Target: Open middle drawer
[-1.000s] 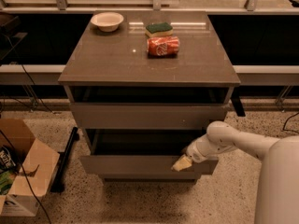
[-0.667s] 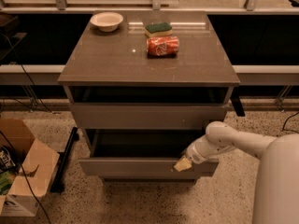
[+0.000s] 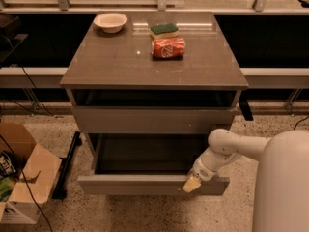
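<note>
The middle drawer (image 3: pixel 140 184) is a grey-brown flat front, pulled well out of the cabinet so its dark inside (image 3: pixel 145 153) shows. My gripper (image 3: pixel 192 183) rests at the right part of that front's top edge, reaching in from my white arm (image 3: pixel 227 151) at the lower right. The top drawer front (image 3: pixel 149 120) sits above it, further back. The bottom drawer is hidden under the pulled-out one.
On the cabinet top (image 3: pixel 111 62) stand a pale bowl (image 3: pixel 110 21), a green sponge (image 3: pixel 163 30) and a red can lying on its side (image 3: pixel 168 47). An open cardboard box (image 3: pixel 21 178) stands on the floor at the left. Dark benches run behind.
The middle drawer has slid further out toward the camera, and my gripper has moved with its front edge.
</note>
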Tool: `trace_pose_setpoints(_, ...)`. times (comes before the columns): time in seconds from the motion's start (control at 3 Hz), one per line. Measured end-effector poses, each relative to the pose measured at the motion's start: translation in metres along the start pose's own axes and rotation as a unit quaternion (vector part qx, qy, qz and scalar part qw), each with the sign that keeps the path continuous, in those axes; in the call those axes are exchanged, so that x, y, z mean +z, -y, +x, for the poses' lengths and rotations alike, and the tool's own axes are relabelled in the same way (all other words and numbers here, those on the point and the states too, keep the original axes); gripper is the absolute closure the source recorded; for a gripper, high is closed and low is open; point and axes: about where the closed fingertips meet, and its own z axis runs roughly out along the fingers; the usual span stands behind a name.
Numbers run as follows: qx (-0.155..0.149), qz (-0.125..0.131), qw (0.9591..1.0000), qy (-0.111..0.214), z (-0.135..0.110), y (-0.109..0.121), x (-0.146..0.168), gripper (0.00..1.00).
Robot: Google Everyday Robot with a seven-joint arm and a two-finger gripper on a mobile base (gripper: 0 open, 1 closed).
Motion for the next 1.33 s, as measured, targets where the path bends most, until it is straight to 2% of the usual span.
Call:
trace_pose_setpoints(0.33, 0.0, 0.0, 1.0, 0.0, -0.002, 0.001, 0.0, 0.09)
trace_pose_setpoints(0.67, -0.001, 0.0, 1.0, -0.001, -0.001, 0.0, 0.0, 0.0)
trace_pose_setpoints(1.0, 0.001, -0.001, 1.0, -0.008, 0.008, -0.009, 0.0, 0.0)
trace_pose_setpoints(1.33, 0.007, -0.012, 0.9998, -0.012, 0.022, -0.028, 0.004, 0.0)
